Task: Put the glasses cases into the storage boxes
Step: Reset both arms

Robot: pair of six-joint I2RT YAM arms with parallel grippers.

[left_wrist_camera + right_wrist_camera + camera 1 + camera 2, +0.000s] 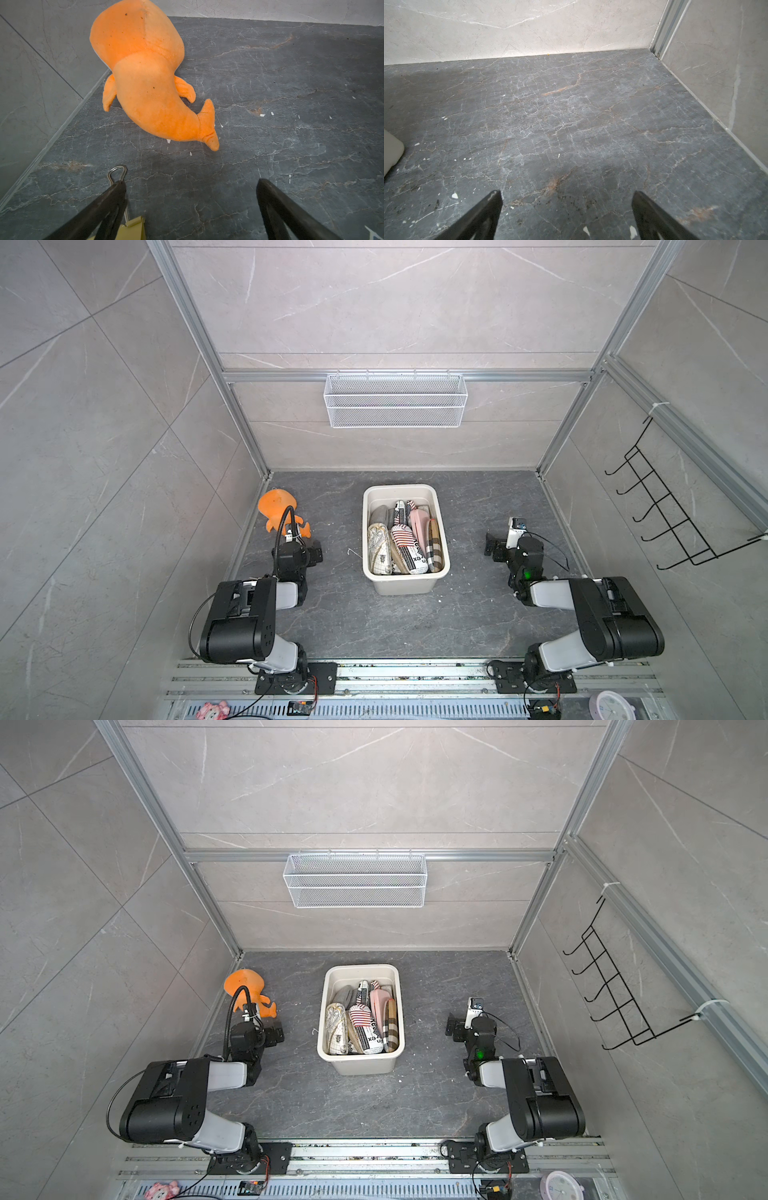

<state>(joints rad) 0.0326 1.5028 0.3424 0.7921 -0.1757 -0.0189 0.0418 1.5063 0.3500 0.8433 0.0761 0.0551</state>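
The cream-beige storage box (399, 488) (360, 968) stands mid-floor in both top views. Several glasses cases fill it, among them a pink one (420, 522), a plaid one (434, 549), a newspaper-print one (416, 559) and a map-print one (379, 551). My left gripper (315, 549) (190, 185) hovers open to the box's left, low over the floor, with nothing between its fingers. On the box's right my right gripper (492, 545) (566, 195) is open too, over bare floor. Only a corner of the box (392, 151) shows in the right wrist view.
An orange plush toy (276, 506) (149, 83) lies by the left wall, just beyond the left gripper. A yellow binder clip (133, 228) sits at one left finger. A white wire mesh basket (395, 400) hangs on the back wall, and a black hook rack (665, 510) on the right wall.
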